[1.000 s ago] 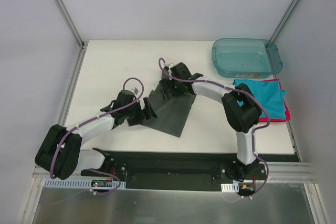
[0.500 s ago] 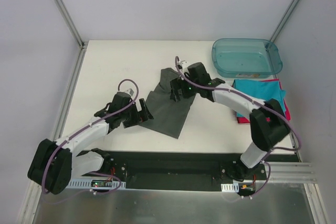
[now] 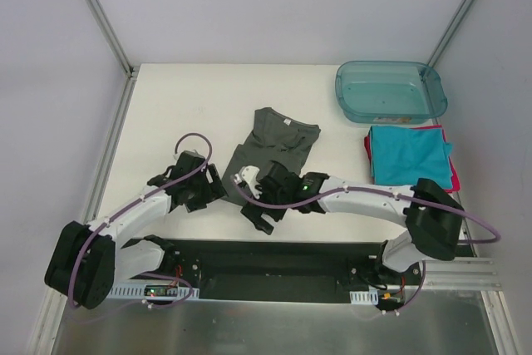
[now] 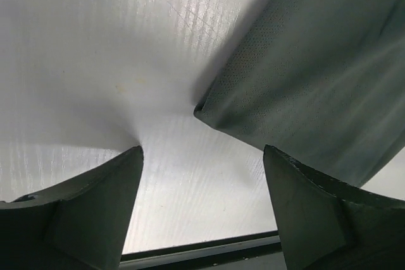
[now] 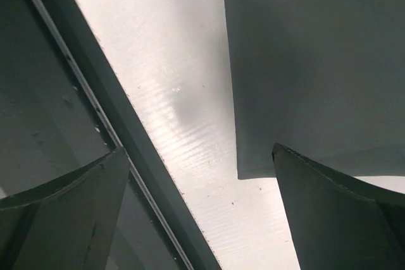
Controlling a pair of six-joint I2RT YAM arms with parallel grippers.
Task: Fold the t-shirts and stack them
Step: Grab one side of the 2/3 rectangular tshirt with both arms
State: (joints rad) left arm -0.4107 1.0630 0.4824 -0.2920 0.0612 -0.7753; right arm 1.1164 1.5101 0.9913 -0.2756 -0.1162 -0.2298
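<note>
A dark grey t-shirt (image 3: 278,143) lies mid-table, its collar and small neck label toward the far side. My left gripper (image 3: 214,192) sits low at its near-left corner. In the left wrist view this gripper (image 4: 202,210) is open, with bare table between the fingers and the shirt corner (image 4: 266,86) just ahead. My right gripper (image 3: 259,215) hovers at the shirt's near edge, close to the table front. In the right wrist view it (image 5: 201,216) is open and empty, beside a shirt corner (image 5: 304,80). A folded teal t-shirt (image 3: 409,154) rests on a red-pink one (image 3: 368,149) at the right.
A translucent teal plastic tub (image 3: 391,91) stands at the back right. The table's dark front rail (image 5: 82,86) runs right under the right gripper. Metal frame posts rise at the back corners.
The right gripper left the shirt's far end and swung to the near edge. The shirt now lies spread with its collar showing. The left gripper drew back slightly and its jaws narrowed a little.
</note>
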